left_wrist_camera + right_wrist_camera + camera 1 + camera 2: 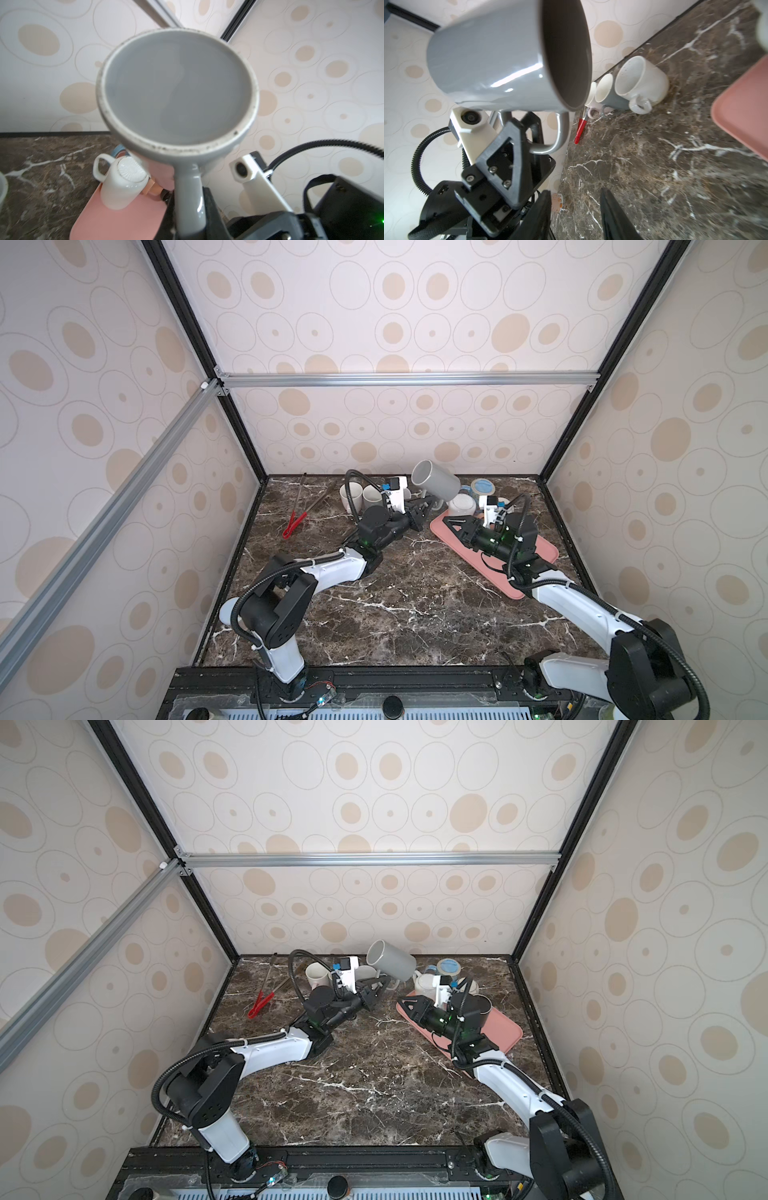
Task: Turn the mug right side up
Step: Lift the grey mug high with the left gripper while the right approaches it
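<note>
Surface: dark veined marble tabletop [415, 614] in a cell papered with beige ovals. A pink tray [540, 556] sits at the right rear, with a row of cups [351, 497] and red tongs [295, 522] at the left rear.
Mug position: the gray mug [436, 486] is off the table, in the air at the rear. It hangs between the row of cups and the tray, near an upturned white cup [461, 504] at the tray's far corner.
Mug attitude: roughly on its side, base raised toward the rear left, mouth lower and facing the tray. I judge it about halfway round, not upright yet.
Left gripper [428, 506]: clamped on the handle [562, 128] alone, with the mug's body hanging out past the jaws.
Right gripper [576, 209]: over the tray, jaws apart, nothing between them.
Risk, slip: the glazed loop handle is a thin hold. The heavy body could pivot in the jaws or drop as the wrist rolls.
Risk, knock: the mouth would swing close to the upturned white cup and the right gripper, and a low arc could strike either.
Risk, landing: set down on the tray's lip, the mug could tip over.
Mug looks: glossy gray outside with bright highlights, darker inside. The flat base is ringed by a pale, speckled foot ring [176, 148]. No chip is visible.
</note>
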Available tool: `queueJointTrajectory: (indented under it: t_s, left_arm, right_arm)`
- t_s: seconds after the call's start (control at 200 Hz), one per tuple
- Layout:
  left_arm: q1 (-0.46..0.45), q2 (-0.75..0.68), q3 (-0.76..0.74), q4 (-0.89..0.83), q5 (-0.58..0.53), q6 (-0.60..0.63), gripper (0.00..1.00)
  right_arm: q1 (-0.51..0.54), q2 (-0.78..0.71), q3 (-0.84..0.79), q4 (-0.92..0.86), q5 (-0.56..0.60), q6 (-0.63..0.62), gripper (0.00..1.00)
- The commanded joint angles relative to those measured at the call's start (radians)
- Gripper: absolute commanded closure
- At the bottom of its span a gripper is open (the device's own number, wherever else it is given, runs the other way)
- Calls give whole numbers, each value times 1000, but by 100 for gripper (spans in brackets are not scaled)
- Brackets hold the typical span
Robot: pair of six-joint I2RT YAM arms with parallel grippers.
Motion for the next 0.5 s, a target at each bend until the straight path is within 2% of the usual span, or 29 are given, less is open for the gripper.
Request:
queueJointTrajectory:
  t_s: [0.0,0.17,0.32,0.495]
  left_arm:
    - [24,-85,-3,308,41,-116,100]
    - [33,-138,-37,362,46,-163,100]
    - [35,-169,-63,390,48,-185,100]
    - [39,-173,-78,418,56,-215,100]
  right_arm:
    - [29,25,46,220,-13,55,57]
    - [66,69,78,311,-8,95,55]
    - [82,131,95,495,-45,176,54]
    - [118,146,129,540,-68,167,50]
